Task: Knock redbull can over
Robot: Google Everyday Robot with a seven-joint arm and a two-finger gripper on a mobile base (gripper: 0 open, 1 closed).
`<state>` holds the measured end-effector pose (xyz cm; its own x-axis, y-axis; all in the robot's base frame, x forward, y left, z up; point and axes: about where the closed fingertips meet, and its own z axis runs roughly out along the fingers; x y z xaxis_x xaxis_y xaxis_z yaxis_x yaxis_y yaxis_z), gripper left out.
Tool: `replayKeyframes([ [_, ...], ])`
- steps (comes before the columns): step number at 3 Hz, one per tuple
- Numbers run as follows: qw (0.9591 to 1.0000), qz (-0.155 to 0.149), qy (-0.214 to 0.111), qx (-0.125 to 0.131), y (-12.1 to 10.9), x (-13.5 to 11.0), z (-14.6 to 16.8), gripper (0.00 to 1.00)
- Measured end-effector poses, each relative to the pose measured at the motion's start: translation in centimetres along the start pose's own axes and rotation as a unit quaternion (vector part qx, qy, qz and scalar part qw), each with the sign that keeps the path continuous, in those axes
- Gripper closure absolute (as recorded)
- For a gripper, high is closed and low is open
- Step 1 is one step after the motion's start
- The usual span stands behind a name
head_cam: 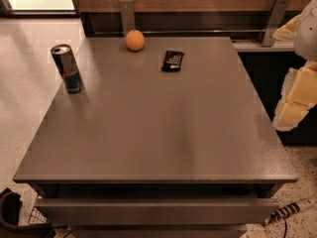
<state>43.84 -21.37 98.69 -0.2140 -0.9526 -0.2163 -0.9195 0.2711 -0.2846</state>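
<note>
The redbull can (67, 69) stands upright near the left edge of the grey table (158, 133), toward the back. It is slim, with a silver top and upper part and a blue lower part. My gripper (293, 105) shows as pale cream-coloured parts at the right edge of the camera view, beyond the table's right side and far from the can. It holds nothing that I can see.
A round orange (134, 40) sits at the back of the table. A flat black wrapped bar (173, 60) lies to its right. A wood-panelled wall with metal brackets runs behind the table. A drawer front (148, 209) is below the tabletop.
</note>
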Motion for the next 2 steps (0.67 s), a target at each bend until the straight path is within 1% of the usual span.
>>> replayKeyframes([
  [1, 1.0, 0.0, 0.0, 0.0, 0.0, 0.0, -0.01, 0.0],
  [2, 0.9995, 0.012, -0.026, 0.013, -0.9, -0.21, -0.09, 0.0],
])
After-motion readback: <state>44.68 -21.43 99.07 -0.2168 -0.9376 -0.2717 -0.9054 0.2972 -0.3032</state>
